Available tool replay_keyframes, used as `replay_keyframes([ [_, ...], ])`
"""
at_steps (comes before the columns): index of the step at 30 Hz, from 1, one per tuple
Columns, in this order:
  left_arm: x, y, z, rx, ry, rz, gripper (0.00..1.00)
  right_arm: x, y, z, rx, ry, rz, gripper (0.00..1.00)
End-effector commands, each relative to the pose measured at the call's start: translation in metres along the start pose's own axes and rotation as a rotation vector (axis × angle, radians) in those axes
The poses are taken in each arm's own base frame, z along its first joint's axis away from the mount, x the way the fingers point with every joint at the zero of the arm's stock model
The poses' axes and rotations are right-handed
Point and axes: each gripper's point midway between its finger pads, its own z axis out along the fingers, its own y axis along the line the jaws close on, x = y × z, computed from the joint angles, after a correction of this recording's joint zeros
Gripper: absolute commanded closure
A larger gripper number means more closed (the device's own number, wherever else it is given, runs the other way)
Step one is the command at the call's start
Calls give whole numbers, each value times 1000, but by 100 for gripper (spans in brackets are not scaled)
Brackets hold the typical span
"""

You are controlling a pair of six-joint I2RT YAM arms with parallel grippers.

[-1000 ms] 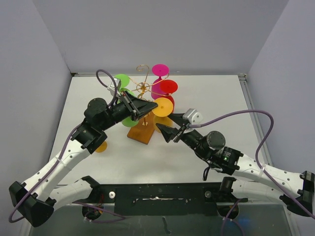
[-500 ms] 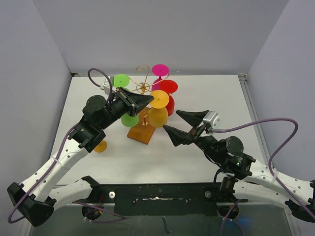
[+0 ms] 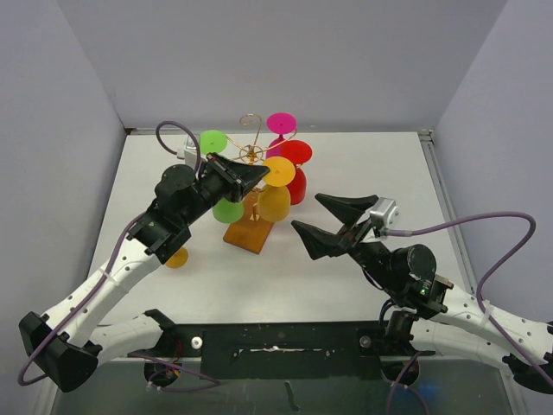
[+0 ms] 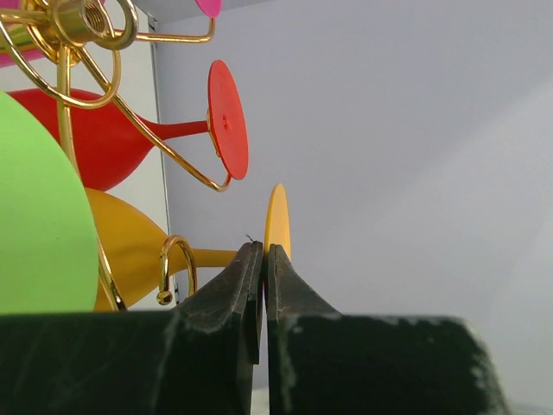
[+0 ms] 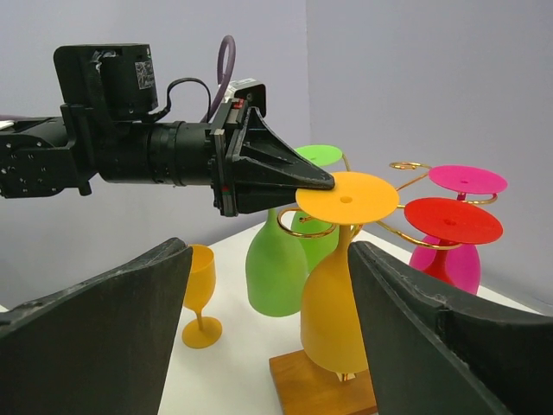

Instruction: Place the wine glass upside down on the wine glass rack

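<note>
Wine glass (image 3: 275, 203), orange, is held bowl-down at the wine glass rack (image 3: 251, 154) at mid-worktop (image 3: 371, 164), its foot not yet carried by a gold scroll arm. The left fingers (image 4: 246, 277) are pressed shut on the foot's rim, pinching it. The right fingers (image 3: 341, 204) are held wide apart, empty. The glass could fall if the left fingers open before it is on its hook. A second earlier the right fingers were beside the glass; they have since been drawn clear.
</note>
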Motion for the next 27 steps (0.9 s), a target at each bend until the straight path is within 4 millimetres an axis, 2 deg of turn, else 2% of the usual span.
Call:
replay_keyframes([
  [1,-14,-40,-7,101,-66,44,100,-18,-2,0,14,-75,31,25],
  [27,-35,-22,-24,46,-179,43,100,-22,6,-3,-33,-110,55,23],
])
